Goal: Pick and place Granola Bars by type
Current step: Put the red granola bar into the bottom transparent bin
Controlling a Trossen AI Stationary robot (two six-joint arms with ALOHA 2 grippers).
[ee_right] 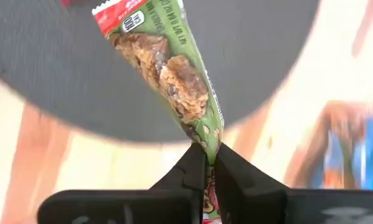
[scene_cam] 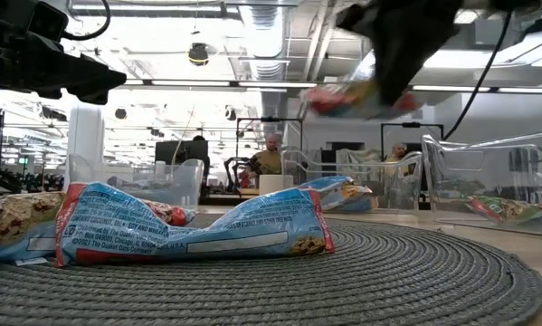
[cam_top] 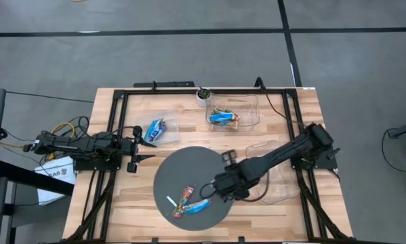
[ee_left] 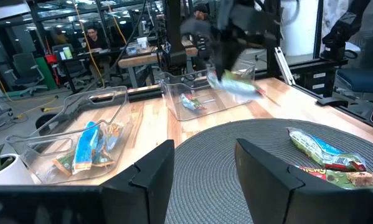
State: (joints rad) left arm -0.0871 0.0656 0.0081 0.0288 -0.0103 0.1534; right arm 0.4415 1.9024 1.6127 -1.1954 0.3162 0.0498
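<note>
Granola Bars [cam_top: 192,202] lie on the round grey mat [cam_top: 169,176] at the near middle of the wooden tabletop [cam_top: 284,210], while one green-wrapped bar [ee_right: 174,74] hangs from the right gripper [ee_right: 210,163], whose jaws are pressed together on the wrapper's end. The right gripper holds that bar clear of the mat, above its right part, with the arm reaching in from the tabletop's right side. On the mat, a blue-and-white bar [scene_cam: 194,231] lies flat nearest the low camera, with a red and green one just beside it and a thin white stick [cam_top: 171,201] at their left. Clear plastic trays stand around the mat: the far-left tray [cam_top: 167,120] holds blue-wrapped bars, the far-middle tray [cam_top: 251,108] holds blue ones with what may be a mixed-colour wrapper among them, and the right tray [cam_top: 284,193] shows a green and red bar in the low view. The left gripper [ee_left: 202,171] waits at the mat's left edge, jaws spread and holding nothing. People sit at desks in the room beyond.
</note>
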